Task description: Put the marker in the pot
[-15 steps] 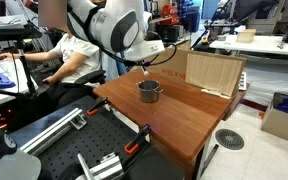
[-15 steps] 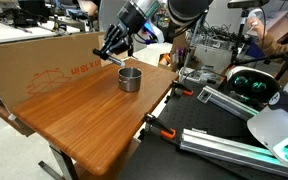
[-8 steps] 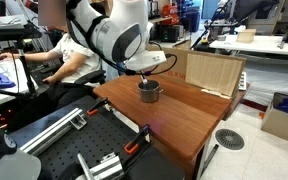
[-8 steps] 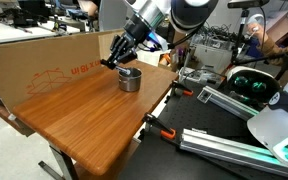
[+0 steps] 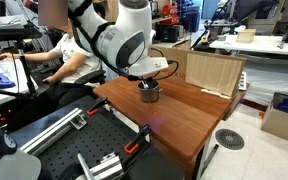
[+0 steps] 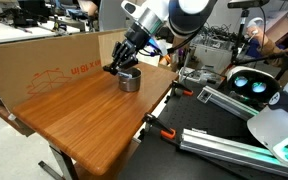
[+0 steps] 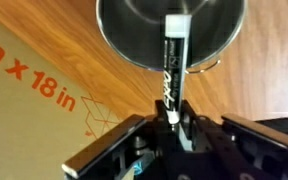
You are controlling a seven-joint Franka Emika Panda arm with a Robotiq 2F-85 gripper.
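Marker (image 7: 172,70) is gripped at its dark end by the gripper (image 7: 174,124), whose jaws are clamped on it. Its long axis is directed straight away from the gripper, and its white cap is seen over the opening of the pot (image 7: 124,35). The pot is placed on the wooden table (image 6: 84,110), near the cardboard box (image 6: 44,60). Only lowering and letting go are judged to be needed.

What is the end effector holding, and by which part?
The end effector grips the marker at its dark end; the white end points over the pot.
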